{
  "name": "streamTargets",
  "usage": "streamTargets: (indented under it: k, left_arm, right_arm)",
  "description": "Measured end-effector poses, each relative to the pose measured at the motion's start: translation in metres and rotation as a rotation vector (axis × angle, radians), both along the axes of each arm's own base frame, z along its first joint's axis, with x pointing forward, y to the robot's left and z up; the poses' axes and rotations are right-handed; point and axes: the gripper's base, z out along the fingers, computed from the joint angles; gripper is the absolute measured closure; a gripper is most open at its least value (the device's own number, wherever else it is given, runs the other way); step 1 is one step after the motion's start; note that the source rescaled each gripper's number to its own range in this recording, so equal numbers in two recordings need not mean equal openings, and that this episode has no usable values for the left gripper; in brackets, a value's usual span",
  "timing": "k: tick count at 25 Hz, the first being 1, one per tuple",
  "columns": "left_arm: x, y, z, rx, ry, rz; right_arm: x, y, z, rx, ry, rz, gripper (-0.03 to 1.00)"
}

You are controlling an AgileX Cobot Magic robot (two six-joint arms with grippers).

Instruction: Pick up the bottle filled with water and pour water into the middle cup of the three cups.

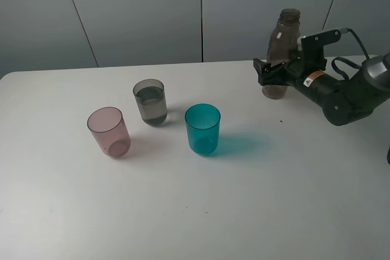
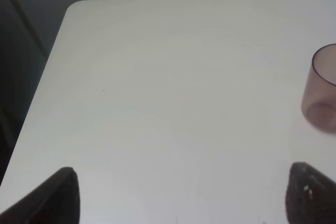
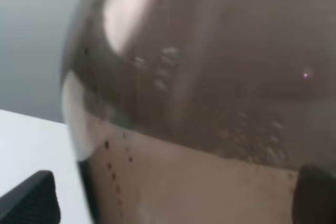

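White surface (image 1: 183, 211) under grey wall panels. From the high camera: three tumblers standing in a loose row, pink cup (image 1: 109, 132) leftmost, smoky grey middle cup (image 1: 150, 101) set slightly farther back with water (image 1: 150, 97) inside, teal cup (image 1: 202, 128) to the right. Well apart, at the far right edge, upright smoky bottle (image 1: 282, 53), uncapped, resting on the surface. Right gripper (image 1: 275, 71) level with the bottle's lower body, jaws either side of it; contact impossible to judge.

Left wrist view: left gripper (image 2: 178, 195) over bare surface, jaws spread wide, pink cup at the frame's edge.

Right wrist view: bottle filling the frame, droplets on its wall, dark jaw tips flanking it, pinching or not unclear.
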Motion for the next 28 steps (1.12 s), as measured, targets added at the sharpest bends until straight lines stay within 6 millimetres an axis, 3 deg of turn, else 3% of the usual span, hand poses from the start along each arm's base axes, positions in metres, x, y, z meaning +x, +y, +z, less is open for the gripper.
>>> streamTargets:
  k: [10, 15, 21, 28]
  left_arm:
    - [0.000, 0.000, 0.000, 0.000, 0.000, 0.000]
    - [0.000, 0.000, 0.000, 0.000, 0.000, 0.000]
    - [0.000, 0.000, 0.000, 0.000, 0.000, 0.000]
    - [0.000, 0.000, 0.000, -0.002, 0.000, 0.001]
  right_arm:
    - [-0.048, -0.022, 0.007, -0.043, 0.150, -0.138, -0.03]
    - [-0.078, -0.028, 0.030, -0.059, 0.219, -0.162, -0.03]
    - [-0.101, -0.019, 0.096, -0.090, 0.256, -0.135, -0.03]
    - [-0.143, -0.015, 0.204, -0.118, 0.243, -0.125, -0.03]
